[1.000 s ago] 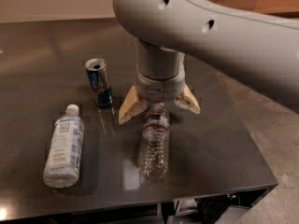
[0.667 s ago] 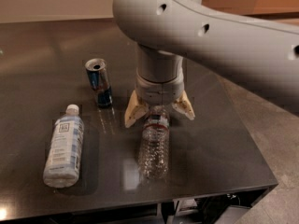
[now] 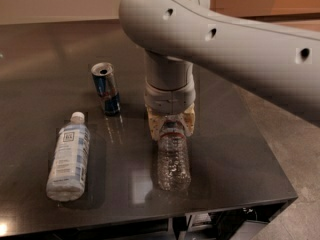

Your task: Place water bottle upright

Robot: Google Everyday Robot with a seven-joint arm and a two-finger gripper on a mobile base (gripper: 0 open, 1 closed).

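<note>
Clear ribbed plastic: the water bottle [image 3: 173,159] lies on its side on the dark table [image 3: 235,149], with its base toward the front edge and its neck end tucked under the gripper. The cap is hidden.
Camera view, gripper: the gripper [image 3: 171,129] hangs straight down from the grey arm [image 3: 225,49] over the bottle's neck end. Its tan fingers [image 3: 153,128] are drawn in against the shoulder on either side, so it appears to have the bottle clamped.
Change: a second ago the fingers stood splayed wide, clear of the neck; they narrowed and now press in. The bottle itself has shifted slightly to the right but not lifted.
Meaning for the task: the grasp looks made, but lifting the bottle and tipping it onto its base are still to do.
Risk: a hold this near the neck leaves the long body free to swing, and the thin plastic may squash.
Bystanders: a blue-and-silver can [image 3: 106,89] stands upright behind and to the left, and a whitish bottle [image 3: 68,156] lies on its side further left. Both are well apart from the grasp.
</note>
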